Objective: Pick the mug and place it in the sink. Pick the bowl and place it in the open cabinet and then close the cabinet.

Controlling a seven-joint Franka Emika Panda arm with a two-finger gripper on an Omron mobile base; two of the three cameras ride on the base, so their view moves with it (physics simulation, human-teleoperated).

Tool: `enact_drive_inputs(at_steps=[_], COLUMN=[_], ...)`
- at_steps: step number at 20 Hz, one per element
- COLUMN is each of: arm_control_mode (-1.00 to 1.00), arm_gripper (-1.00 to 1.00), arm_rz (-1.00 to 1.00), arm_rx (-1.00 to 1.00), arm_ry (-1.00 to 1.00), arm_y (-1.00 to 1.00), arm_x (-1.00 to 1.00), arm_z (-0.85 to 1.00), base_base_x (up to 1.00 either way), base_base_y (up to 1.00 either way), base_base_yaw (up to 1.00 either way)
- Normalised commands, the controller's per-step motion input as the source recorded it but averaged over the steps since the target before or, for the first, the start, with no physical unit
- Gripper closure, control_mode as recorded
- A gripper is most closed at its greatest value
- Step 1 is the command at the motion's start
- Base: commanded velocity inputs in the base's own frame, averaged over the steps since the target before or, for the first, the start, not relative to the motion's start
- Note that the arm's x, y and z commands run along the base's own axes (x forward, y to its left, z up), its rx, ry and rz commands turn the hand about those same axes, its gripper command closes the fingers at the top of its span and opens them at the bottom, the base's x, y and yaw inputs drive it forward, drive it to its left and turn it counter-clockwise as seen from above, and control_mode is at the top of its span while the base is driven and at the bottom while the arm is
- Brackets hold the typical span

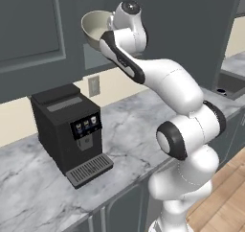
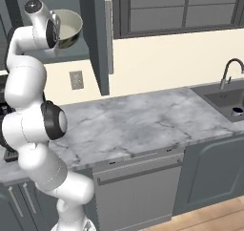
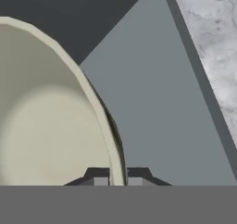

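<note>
Hand view showed my claw (image 3: 117, 180) clenched on the bowl (image 3: 51, 126) rim over the cabinet (image 3: 157, 126) shelf; mug (image 2: 237, 111) lay sunk, placing and closing remained.

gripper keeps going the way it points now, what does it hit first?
Likely the cabinet's pale grey shelf floor. The gripper is shut on the bowl rim, and the hand view looks onto that shelf beyond the tips. Depth unclear.

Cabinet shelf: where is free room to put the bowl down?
The cabinet shelf is bare grey beside the bowl held by the gripper. The marble counter is bare between coffee machine and sink.
</note>
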Motion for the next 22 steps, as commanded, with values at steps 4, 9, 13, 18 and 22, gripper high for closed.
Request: enact_drive_inputs(at_steps=[4,9,13,18,22], arm_control_mode=[-1.00,-1.00,-1.00,-1.00,-1.00], arm_gripper=[1.00,1.00,1.00,1.00,1.00], arm_rz=[0.00,0.00,0.00,0.00,0.00], arm_rx=[0.00,0.00,0.00,0.00,0.00], arm_ry=[0.09,0.04,0.10,0.11,0.08], arm_y=[0.10,0.08,0.00,0.00,0.00], arm_x=[-0.22,-0.13,0.00,0.11,0.04], arm_z=[0.26,0.08,-0.04,-0.08,-0.03], base_base_x=[0.00,0.00,0.00,0.00,0.00], base_base_y=[0.00,0.00,0.00,0.00,0.00], base_base_yaw=[0.00,0.00,0.00,0.00,0.00])
